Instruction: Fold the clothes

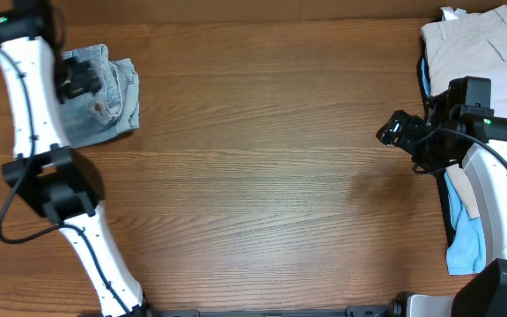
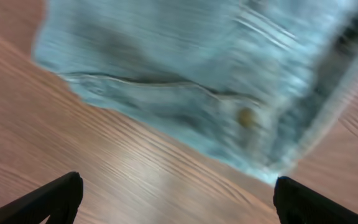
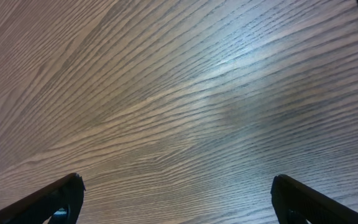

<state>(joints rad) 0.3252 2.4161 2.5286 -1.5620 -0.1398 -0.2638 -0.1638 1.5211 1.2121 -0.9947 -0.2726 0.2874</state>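
Sitting bundled at the worktop's (image 1: 262,176) left end: the jeans (image 1: 104,97)
Overhead: compact faded denim, left jaws over it. Left wrist: jaws wide open, empty; the jeans (image 2: 197,74) look soft, floppy and heavyish, so I'd grab a thick stitched edge. Right wrist: jaws wide open over bare wood grain.

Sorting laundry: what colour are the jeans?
The jeans are faded light blue; overhead shows it best.
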